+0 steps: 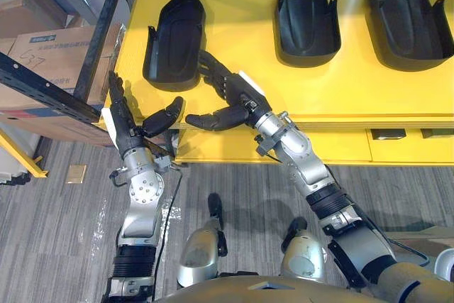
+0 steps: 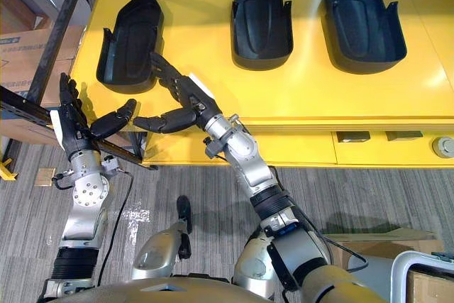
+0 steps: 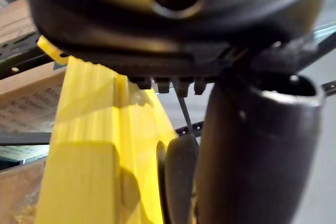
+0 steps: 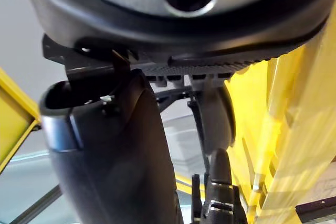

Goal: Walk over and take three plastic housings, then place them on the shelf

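Three black plastic housings lie hollow side up on the yellow table (image 1: 241, 69): the left housing (image 1: 174, 40), the middle housing (image 1: 306, 15) and the right housing (image 1: 408, 19). My right hand (image 1: 228, 90) lies over the table's front edge. Its straight fingers reach the near right corner of the left housing, and its thumb sticks out leftward below the edge. My left hand (image 1: 122, 115) stands at the table's front left corner, fingers straight up and thumb pointing right, holding nothing. Both hands are open.
A dark metal shelf frame (image 1: 50, 90) runs along the left, with cardboard boxes (image 1: 60, 54) behind it. Drawers (image 1: 386, 134) sit under the tabletop on the right. Grey plank floor lies below.
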Tool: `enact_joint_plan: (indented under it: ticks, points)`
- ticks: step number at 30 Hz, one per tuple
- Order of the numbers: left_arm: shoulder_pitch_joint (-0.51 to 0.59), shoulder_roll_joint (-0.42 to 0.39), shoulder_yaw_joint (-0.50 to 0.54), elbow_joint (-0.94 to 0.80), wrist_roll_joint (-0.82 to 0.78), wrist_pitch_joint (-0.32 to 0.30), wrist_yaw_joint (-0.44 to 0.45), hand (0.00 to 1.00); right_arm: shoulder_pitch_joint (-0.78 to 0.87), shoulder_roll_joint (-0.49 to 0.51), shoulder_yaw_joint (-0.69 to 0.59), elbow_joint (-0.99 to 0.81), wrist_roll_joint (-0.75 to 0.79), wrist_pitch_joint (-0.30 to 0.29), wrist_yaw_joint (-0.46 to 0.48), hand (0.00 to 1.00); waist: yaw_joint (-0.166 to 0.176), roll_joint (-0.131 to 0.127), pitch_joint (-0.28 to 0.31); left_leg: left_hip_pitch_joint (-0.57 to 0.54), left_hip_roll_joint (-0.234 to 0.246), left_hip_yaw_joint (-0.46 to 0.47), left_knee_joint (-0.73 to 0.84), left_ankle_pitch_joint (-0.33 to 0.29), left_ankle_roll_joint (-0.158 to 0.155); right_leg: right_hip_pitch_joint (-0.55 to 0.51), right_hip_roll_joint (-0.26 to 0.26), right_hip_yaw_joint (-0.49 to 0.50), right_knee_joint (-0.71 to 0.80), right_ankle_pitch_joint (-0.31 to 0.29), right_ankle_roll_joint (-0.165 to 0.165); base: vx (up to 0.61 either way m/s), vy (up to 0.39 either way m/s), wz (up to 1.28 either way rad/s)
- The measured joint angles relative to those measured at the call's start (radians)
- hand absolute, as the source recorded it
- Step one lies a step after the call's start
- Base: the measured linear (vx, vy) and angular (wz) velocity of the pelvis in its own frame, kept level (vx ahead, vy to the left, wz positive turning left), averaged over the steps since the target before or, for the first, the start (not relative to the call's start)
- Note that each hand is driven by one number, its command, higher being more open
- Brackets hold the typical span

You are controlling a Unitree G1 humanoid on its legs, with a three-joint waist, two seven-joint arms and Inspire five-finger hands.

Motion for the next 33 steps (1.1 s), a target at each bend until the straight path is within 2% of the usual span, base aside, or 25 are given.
enact_joint_plan:
  ticks: [5,10,13,17,22,33]
  points:
    - [-0.02,0.009,0.002,0.024,0.001,-0.004,0.02,1.0,-0.001,0.0,-0.012,-0.044,-0.029,-0.001,-0.084,1.0,-0.01,0.001,0.012,0.005,0.0,0.012,0.0,-0.003,-0.004,-0.006,0.0,0.015,0.001,0.001,0.001,-0.02,-0.012,-0.07]
    - [-0.029,0.035,0.016,0.052,0.032,-0.004,0.019,1.0,0.014,-0.001,-0.088,-0.223,-0.067,-0.023,-0.123,1.0,-0.018,0.004,0.03,0.017,0.002,0.046,0.0,-0.013,-0.008,-0.026,0.002,0.052,0.007,0.002,0.001,-0.04,-0.013,-0.2]
    - [-0.031,0.065,0.045,0.074,0.045,-0.003,0.007,1.0,0.06,-0.014,-0.176,-0.405,-0.094,-0.071,-0.146,1.0,-0.041,0.003,0.032,0.02,0.004,0.067,0.001,-0.016,-0.008,-0.042,0.005,0.075,0.011,0.002,0.001,0.0,-0.022,-0.17]
    - [-0.03,0.09,0.074,0.104,0.046,-0.003,-0.008,1.0,0.177,-0.073,-0.277,-0.54,-0.085,-0.105,-0.143,1.0,-0.054,0.003,0.032,0.044,0.002,0.099,0.001,-0.022,-0.004,-0.042,0.008,0.108,0.006,0.003,0.003,0.02,-0.018,-0.23]
    - [-0.029,0.112,0.096,0.103,0.085,-0.004,-0.019,1.0,0.347,-0.118,-0.399,-0.554,-0.053,-0.107,-0.13,1.0,-0.1,0.003,0.032,0.053,0.001,0.124,0.001,-0.034,-0.003,-0.046,0.013,0.13,-0.003,0.009,0.009,0.03,-0.01,-0.15]
    - [-0.054,0.157,0.131,0.127,0.081,-0.001,-0.038,1.0,0.473,-0.12,-0.496,-0.561,0.002,-0.103,-0.071,1.0,-0.126,0.005,0.031,0.074,0.002,0.167,0.001,-0.05,-0.005,-0.061,0.022,0.177,-0.002,0.009,0.01,0.02,-0.017,-0.12]
